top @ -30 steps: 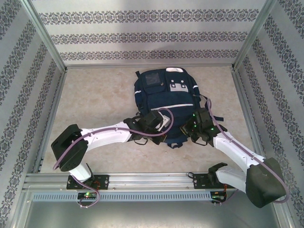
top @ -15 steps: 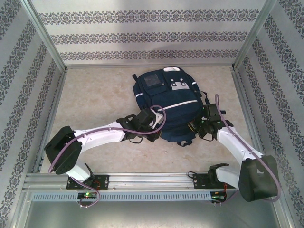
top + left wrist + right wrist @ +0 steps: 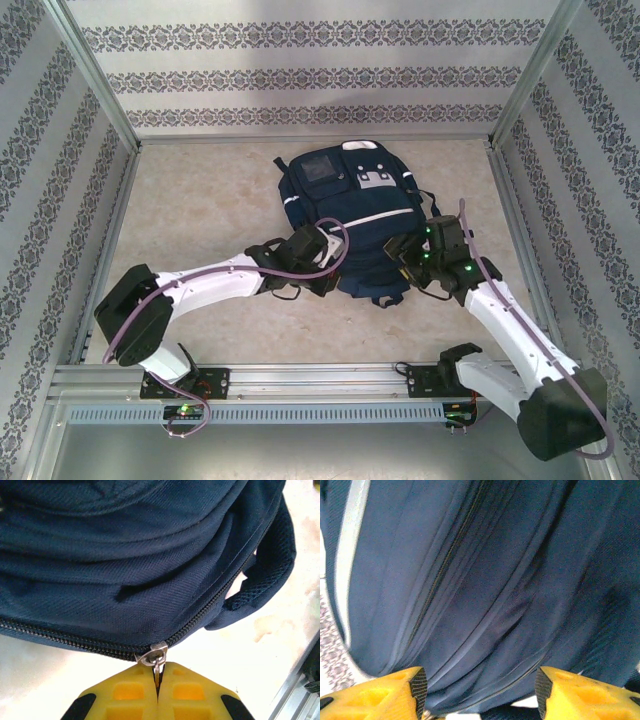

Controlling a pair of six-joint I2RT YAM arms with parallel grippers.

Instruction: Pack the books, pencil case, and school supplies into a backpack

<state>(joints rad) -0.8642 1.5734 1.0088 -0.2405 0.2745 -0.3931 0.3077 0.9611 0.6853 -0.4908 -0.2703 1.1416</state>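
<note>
The navy backpack point(image 3: 350, 210) lies flat on the table's middle, its white stripe across the front. My left gripper point(image 3: 322, 268) sits at the pack's near left edge. In the left wrist view this gripper point(image 3: 159, 669) is shut on the metal zipper pull point(image 3: 158, 666), which hangs from the slider point(image 3: 151, 655) on the dark zipper line. My right gripper point(image 3: 408, 258) is at the pack's near right corner. In the right wrist view it point(image 3: 480, 687) stands open, with folded navy fabric point(image 3: 485, 605) just beyond its fingertips. Books, pencil case and school supplies are out of view.
Patterned walls and metal frame posts point(image 3: 105, 85) box in the beige table point(image 3: 190, 200). A metal rail point(image 3: 320, 380) carrying both arm bases runs along the near edge. Dark straps point(image 3: 440, 215) trail from the pack's right side.
The right gripper has opened and sits back against the pack's near right corner. The backpack has shifted and turned slightly left. The left gripper stays shut on the zipper pull.
</note>
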